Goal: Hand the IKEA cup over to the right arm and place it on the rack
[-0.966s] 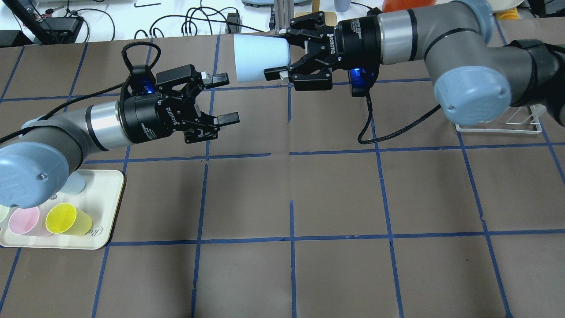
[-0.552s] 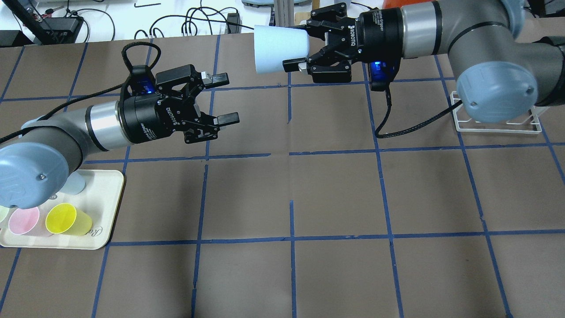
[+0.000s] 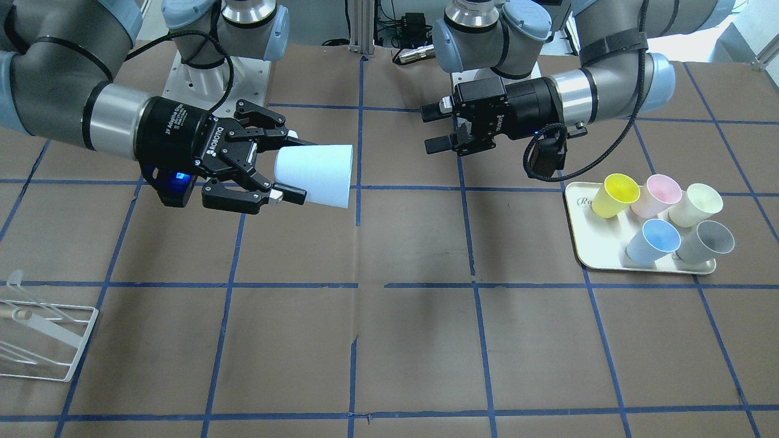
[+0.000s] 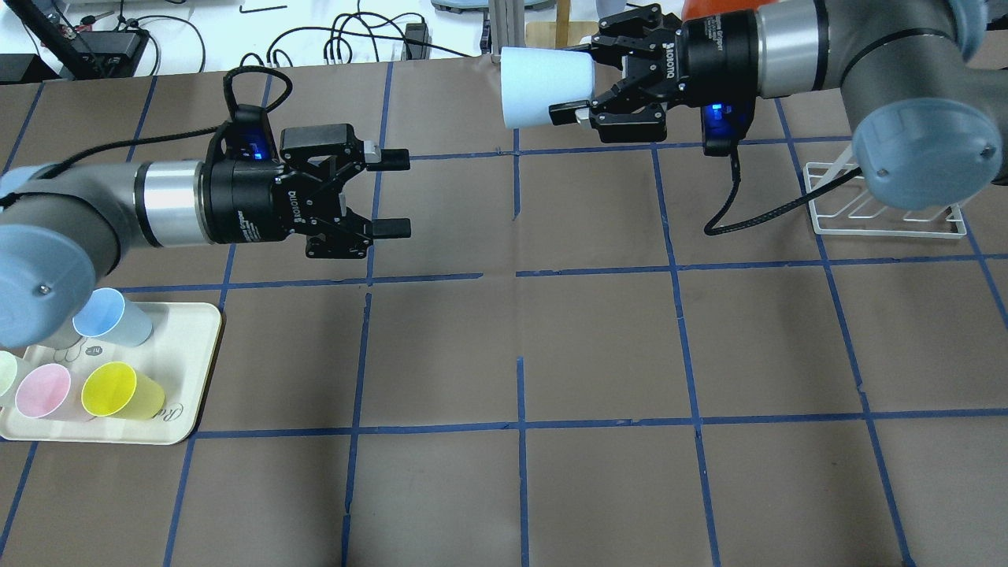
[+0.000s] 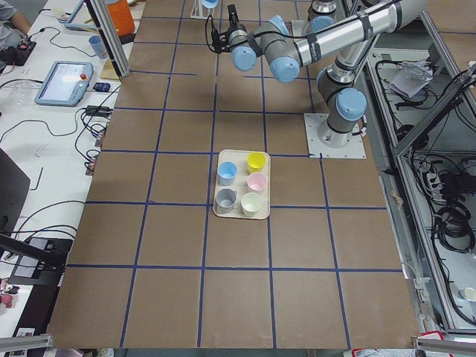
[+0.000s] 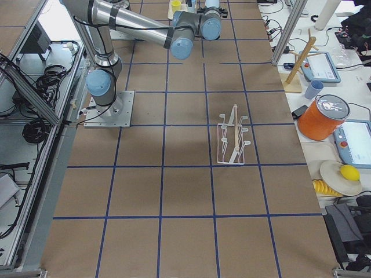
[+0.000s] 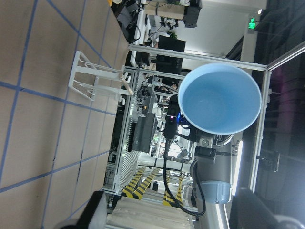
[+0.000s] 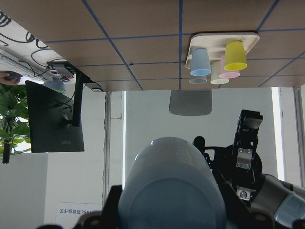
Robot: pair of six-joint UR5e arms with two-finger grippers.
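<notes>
My right gripper (image 4: 580, 79) is shut on the narrow end of the IKEA cup (image 4: 545, 87), a pale light-blue tumbler held on its side in the air over the table's far edge, mouth toward the left arm. The front view shows the same grip (image 3: 293, 170) on the cup (image 3: 319, 174). The left wrist view looks into the cup's mouth (image 7: 219, 98). My left gripper (image 4: 394, 193) is open and empty, well apart from the cup. The white wire rack (image 4: 882, 223) stands at the right, partly hidden behind the right arm's elbow; it also shows in the front view (image 3: 45, 340).
A cream tray (image 4: 193, 366) at the near left holds several cups, among them a yellow cup (image 4: 118, 390), a pink cup (image 4: 43, 391) and a sky-blue cup (image 4: 106, 315). Cables and an orange container (image 4: 709, 8) lie beyond the far edge.
My right gripper has carried the cup to the right and farther from the left gripper. The left gripper has drawn back slightly, turned at the wrist and stayed open.
</notes>
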